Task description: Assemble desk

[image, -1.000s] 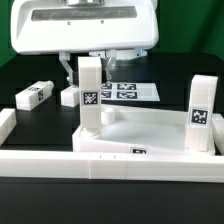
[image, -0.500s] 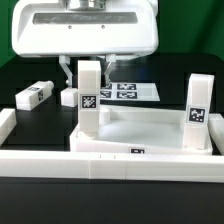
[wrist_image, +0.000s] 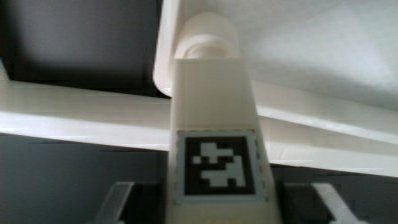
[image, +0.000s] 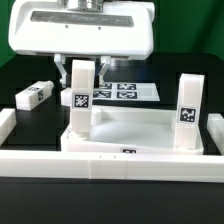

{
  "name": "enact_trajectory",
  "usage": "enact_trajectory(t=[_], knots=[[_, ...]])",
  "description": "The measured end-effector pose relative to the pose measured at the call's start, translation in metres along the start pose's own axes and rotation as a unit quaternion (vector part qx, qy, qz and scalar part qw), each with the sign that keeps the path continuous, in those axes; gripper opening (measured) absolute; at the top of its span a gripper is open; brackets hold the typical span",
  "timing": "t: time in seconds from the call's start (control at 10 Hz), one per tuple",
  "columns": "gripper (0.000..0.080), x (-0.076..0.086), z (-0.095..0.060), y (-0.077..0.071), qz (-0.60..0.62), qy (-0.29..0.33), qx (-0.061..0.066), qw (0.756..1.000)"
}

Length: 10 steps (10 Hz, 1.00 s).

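Note:
The white desk top [image: 135, 124] lies flat behind the front rail. A white leg [image: 78, 100] with a square tag stands upright on its corner at the exterior view's left. My gripper [image: 80, 70] is shut on this leg from above, one finger on each side. In the wrist view the leg [wrist_image: 217, 120] runs away from my gripper [wrist_image: 217, 208], and its far end meets the desk top [wrist_image: 329, 60]. A second leg [image: 187, 110] stands upright on the corner at the exterior view's right. A third leg [image: 33, 95] lies loose on the black table.
The white border rail [image: 110, 162] runs along the front, with raised ends at both sides. The marker board [image: 125, 91] lies flat behind the desk top. The robot's white hand fills the top of the exterior view.
The desk top, the held leg and the other standing leg have all shifted towards the exterior view's left, and my gripper has moved with them. The grip has stayed the same.

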<state>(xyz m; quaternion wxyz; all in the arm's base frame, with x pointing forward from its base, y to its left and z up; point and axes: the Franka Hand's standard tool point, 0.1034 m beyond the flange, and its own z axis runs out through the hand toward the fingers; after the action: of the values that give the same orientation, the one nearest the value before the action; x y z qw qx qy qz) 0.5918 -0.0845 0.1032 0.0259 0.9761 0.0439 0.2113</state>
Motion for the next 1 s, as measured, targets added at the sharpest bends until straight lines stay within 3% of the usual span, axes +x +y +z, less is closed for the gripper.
enact_trajectory(t=[0.1, 0.2, 0.3, 0.6, 0.8, 0.9, 1.0], knots=[[0.0487, 0.0, 0.0, 0.0, 0.0, 0.0, 0.0, 1.0], [0.0487, 0.0, 0.0, 0.0, 0.0, -0.001, 0.001, 1.0], [0.0617, 0.002, -0.003, 0.0, -0.001, 0.001, 0.001, 1.0], [0.0648, 0.005, -0.01, 0.002, 0.002, 0.001, 0.003, 1.0], [0.0649, 0.015, -0.03, 0.0, 0.009, -0.011, 0.025, 1.0], [0.0649, 0.022, -0.036, 0.0, 0.009, -0.01, 0.028, 1.0], [0.0649, 0.019, -0.033, 0.0, 0.009, -0.012, 0.027, 1.0]])
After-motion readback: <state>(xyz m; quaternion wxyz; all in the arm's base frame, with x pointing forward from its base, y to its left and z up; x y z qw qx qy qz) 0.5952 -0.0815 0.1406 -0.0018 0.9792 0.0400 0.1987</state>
